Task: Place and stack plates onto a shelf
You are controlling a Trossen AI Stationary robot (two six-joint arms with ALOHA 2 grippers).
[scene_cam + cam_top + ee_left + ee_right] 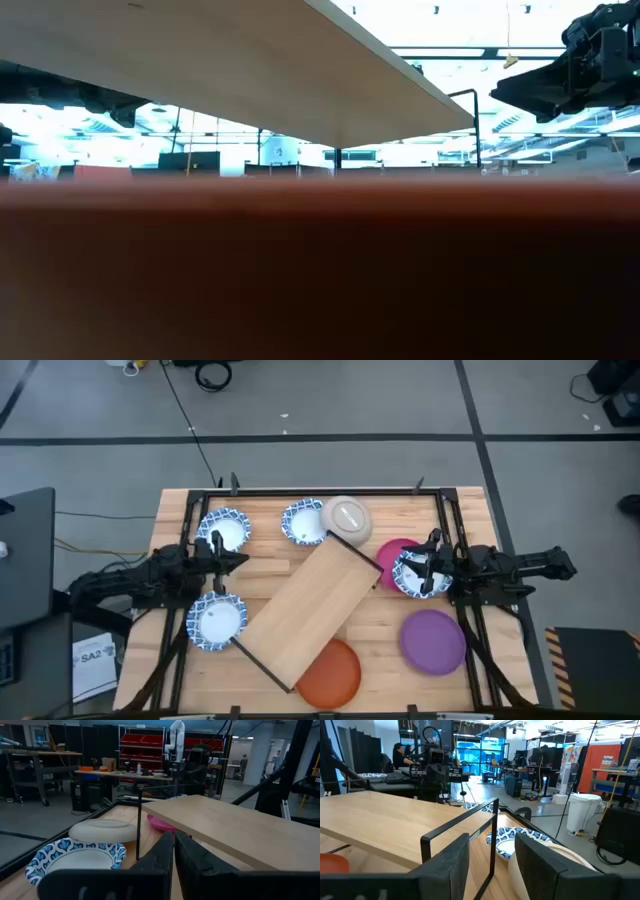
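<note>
Under the right claw (422,565), fingers apart, a blue-rimmed plate (418,577) lies on the magenta plate (393,553). Left claw (222,556) is closed; the shelf (312,610) is beside it.

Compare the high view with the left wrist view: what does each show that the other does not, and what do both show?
Only the high view shows the purple plate, the orange plate, the right hand open over a blue-rimmed plate, and the whole table.

Only the left wrist view shows the room beyond: a red shelving rack and a white robot arm. It also shows the left hand shut.

Both show the shelf, the beige plate, the magenta plate and a blue-rimmed plate beside the beige one.
</note>
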